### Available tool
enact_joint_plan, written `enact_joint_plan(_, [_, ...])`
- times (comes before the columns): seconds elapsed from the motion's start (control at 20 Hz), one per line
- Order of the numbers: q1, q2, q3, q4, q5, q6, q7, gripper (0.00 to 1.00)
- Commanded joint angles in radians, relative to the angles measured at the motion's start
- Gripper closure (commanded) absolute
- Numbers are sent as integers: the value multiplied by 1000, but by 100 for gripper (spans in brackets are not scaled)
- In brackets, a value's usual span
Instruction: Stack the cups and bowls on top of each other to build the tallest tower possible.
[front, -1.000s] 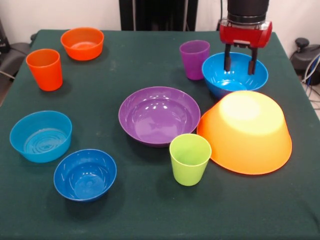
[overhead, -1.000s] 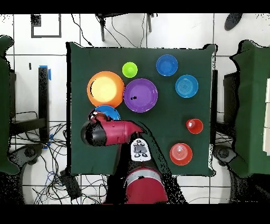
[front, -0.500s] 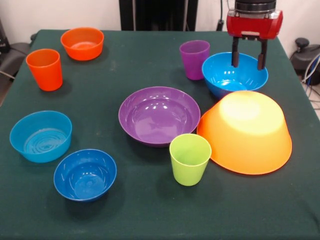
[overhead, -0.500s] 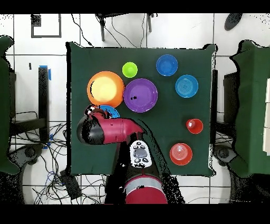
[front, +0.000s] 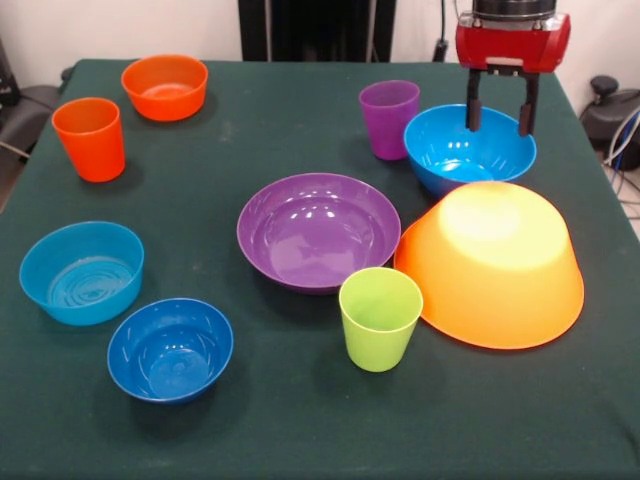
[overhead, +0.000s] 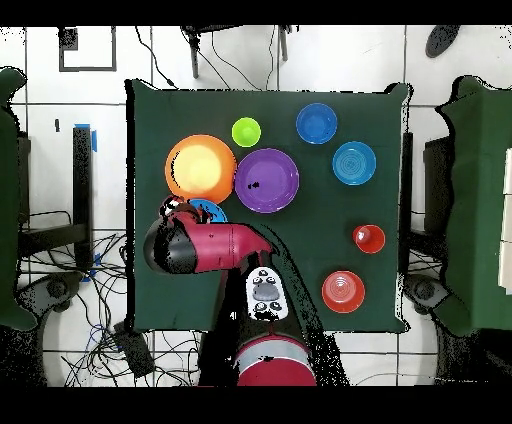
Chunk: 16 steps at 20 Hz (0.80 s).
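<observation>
Hung with pincer (front: 498, 114) spread wide and empty over the far rim of the big blue bowl (front: 469, 148), near the bench's (front: 300, 430) far right corner in the front view. Stood just left of that bowl: the purple cup (front: 388, 118), upright. Lay upside down on the bench, right beside the blue bowl's near side and possibly touching it, though hard to tell: the orange-yellow bowl (front: 491, 262). Sat mid-bench, mouth up: the purple bowl (front: 318, 230), with the lime green cup (front: 380, 317) just in front of it. Found along the left edge: orange cup (front: 90, 138), light blue bowl (front: 81, 271) and dark blue bowl (front: 170, 348); at the far left corner, the small orange bowl (front: 165, 86). Nothing stacked yet.
</observation>
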Motion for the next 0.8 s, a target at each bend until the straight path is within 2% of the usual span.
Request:
enact_joint_plan(0.05, [-22,31,54,23,-23,88,37,0])
enact_joint_plan(0.25, [-30,23,47,30,-43,97,14,0])
enact_joint_plan(0.55, [-83,27,73,41,-73,83,-21,0])
enact_joint_plan(0.7, [-98,-10,85,52,-67,124,-34,0])
enact_joint_plan(0.8, [-118,-8,95,40,-68,139,-48,0])
